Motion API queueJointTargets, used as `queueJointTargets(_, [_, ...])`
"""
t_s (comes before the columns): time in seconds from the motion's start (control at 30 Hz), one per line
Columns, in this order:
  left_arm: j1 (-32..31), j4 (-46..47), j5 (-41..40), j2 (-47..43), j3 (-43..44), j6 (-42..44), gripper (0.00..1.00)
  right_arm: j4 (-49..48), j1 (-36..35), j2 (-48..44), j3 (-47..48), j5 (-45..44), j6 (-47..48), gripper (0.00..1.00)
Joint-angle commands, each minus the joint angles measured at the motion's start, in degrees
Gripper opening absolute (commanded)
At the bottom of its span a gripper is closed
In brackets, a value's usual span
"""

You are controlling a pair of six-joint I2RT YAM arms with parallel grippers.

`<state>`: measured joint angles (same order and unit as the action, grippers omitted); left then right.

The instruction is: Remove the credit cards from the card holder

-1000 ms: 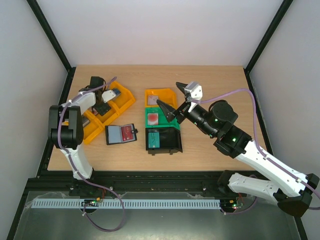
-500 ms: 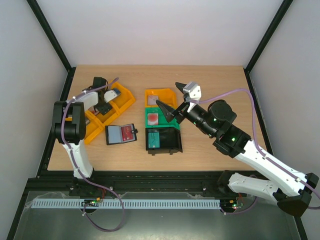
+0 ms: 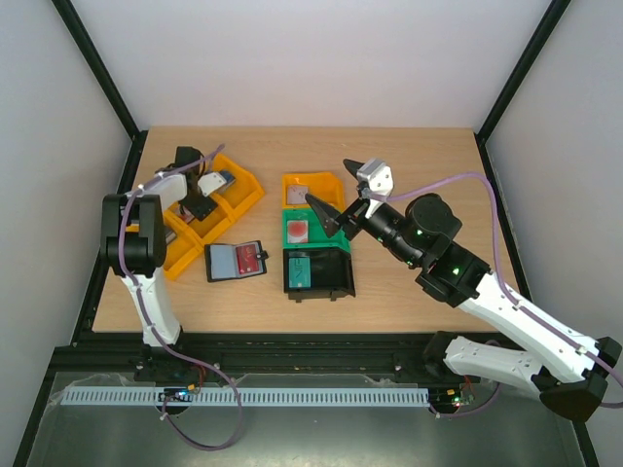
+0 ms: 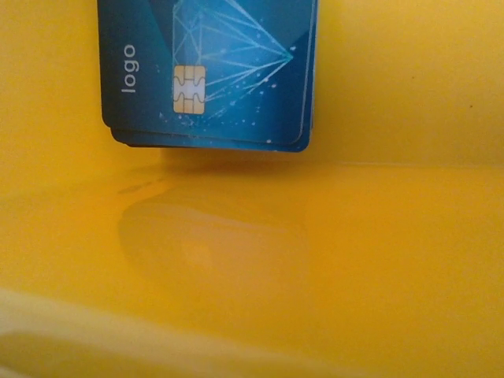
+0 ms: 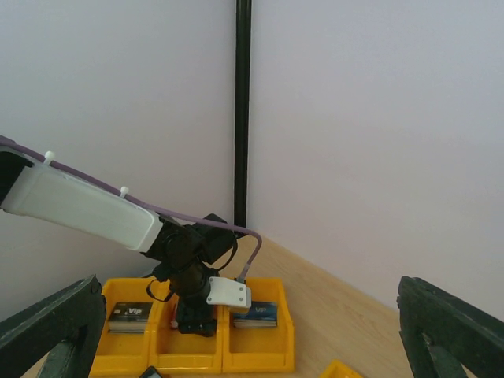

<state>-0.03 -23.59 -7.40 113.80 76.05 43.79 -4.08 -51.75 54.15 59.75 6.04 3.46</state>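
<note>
- The wooden table (image 3: 419, 165) carries everything.
- The right gripper (image 3: 327, 181) hangs above the middle column of bins with its jaws spread wide and nothing between them.
- The left gripper (image 3: 198, 206) reaches down into the row of yellow bins (image 3: 249, 191) at the left. Its fingers are hidden, so I cannot tell how far apart they are or whether they hold anything.
- The black bin (image 3: 329, 274) sits nearest the arms, with a teal card (image 3: 300, 271) in it.
- The card holder (image 3: 237, 261) lies open and flat on the table, between the yellow row and the black bin.
- A red credit card (image 3: 251, 259) sits in its right half.
- The left wrist camera shows stacked dark blue cards (image 4: 209, 71) lying in a yellow bin.
</note>
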Motion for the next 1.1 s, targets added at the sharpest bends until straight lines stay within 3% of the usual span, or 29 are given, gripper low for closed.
queueJointTargets(0.0, [2.0, -8.0, 10.3, 3.3, 5.2, -4.2, 0.76, 1.0, 0.2, -0.8, 2.4, -0.3, 1.1, 0.99])
queueJointTargets(0.2, [2.1, -11.8, 6.8, 6.3, 6.4, -3.3, 0.78, 1.0, 0.2, -1.4, 2.0, -0.6, 1.5, 0.99])
queueJointTargets(0.3, [2.1, -12.8, 4.9, 7.6, 7.0, -3.8, 0.68, 1.0, 0.2, -1.3, 2.2, -0.4, 1.7, 0.99])
queueJointTargets(0.43, [1.9, -10.5, 6.0, 4.3, 4.5, -3.2, 0.47, 1.0, 0.2, -1.2, 2.3, -0.4, 1.8, 0.99])
queueJointTargets(0.67, [1.5, -5.9, 5.9, -2.8, -1.2, -1.0, 0.29, 0.6, 0.2, -0.7, 2.4, -0.1, 1.9, 0.99])
queueJointTargets(0.83, [1.5, -4.7, 6.0, -5.6, -2.1, -0.9, 0.04, 0.6, 0.2, -0.5, 2.4, 0.1, 2.0, 0.99])
queueJointTargets(1.07, [1.4, -3.3, 7.0, -8.6, -2.1, -1.6, 0.02, 1.0, 0.2, -0.8, 2.4, 0.2, 1.9, 0.99])
